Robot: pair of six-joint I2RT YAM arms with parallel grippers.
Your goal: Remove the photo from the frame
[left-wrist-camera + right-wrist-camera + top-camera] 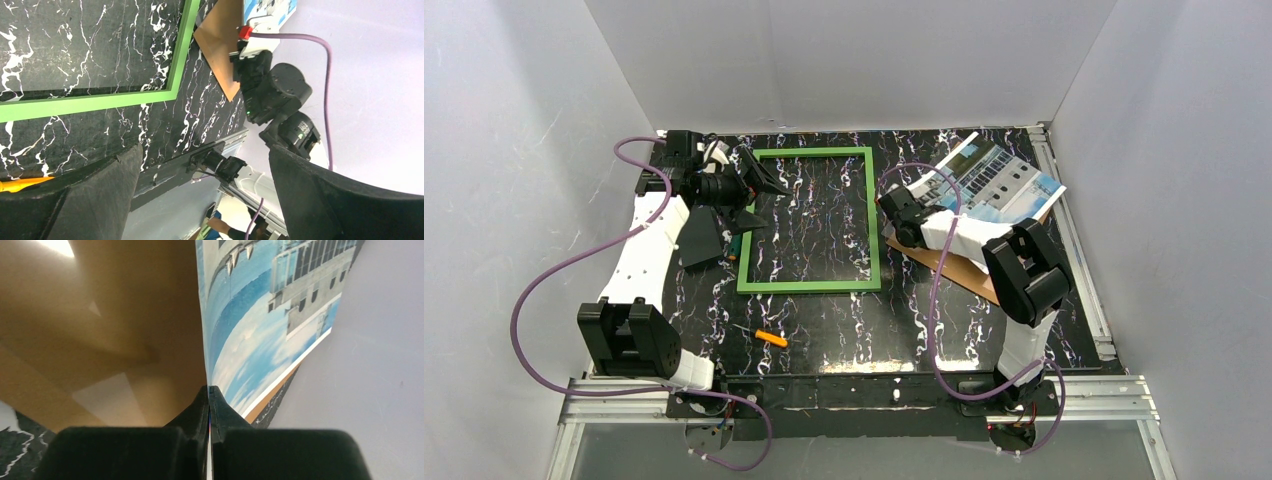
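The green frame lies flat and empty on the black marbled table; its corner also shows in the left wrist view. The photo of a white building under blue sky is lifted at the right, above the brown backing board. My right gripper is shut on the photo's edge; in the right wrist view the fingertips pinch the photo, with the board to the left. My left gripper is open and empty over the frame's left side, its jaws wide apart.
An orange-handled tool lies near the front, left of centre, and shows in the left wrist view. White walls enclose the table on three sides. An aluminium rail runs along the near edge. The right arm shows in the left wrist view.
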